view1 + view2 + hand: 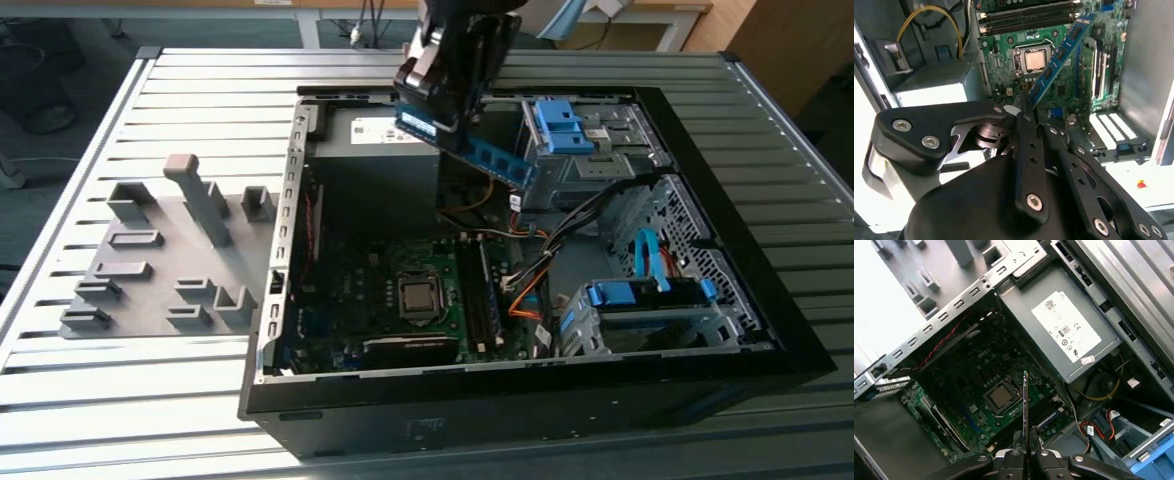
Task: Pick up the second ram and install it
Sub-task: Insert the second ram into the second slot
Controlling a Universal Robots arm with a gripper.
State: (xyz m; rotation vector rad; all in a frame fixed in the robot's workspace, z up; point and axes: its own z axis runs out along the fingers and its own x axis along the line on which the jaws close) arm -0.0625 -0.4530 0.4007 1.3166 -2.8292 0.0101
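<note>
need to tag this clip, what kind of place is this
Probably a robotics lab or test workbench for computer assembly. An open computer case lies on a slatted metal table, a grey fixture plate with holder blocks sits beside it, and the gripper holds a ram stick above the motherboard.

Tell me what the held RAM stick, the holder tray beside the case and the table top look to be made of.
The RAM stick in the gripper looks like blue circuit board with matte black chips. The holder tray seems matte grey plastic, its blocks and base one even colour, possibly printed. The table top looks like bare metal, likely aluminium: pale, ribbed slats with a dull sheen.
</note>
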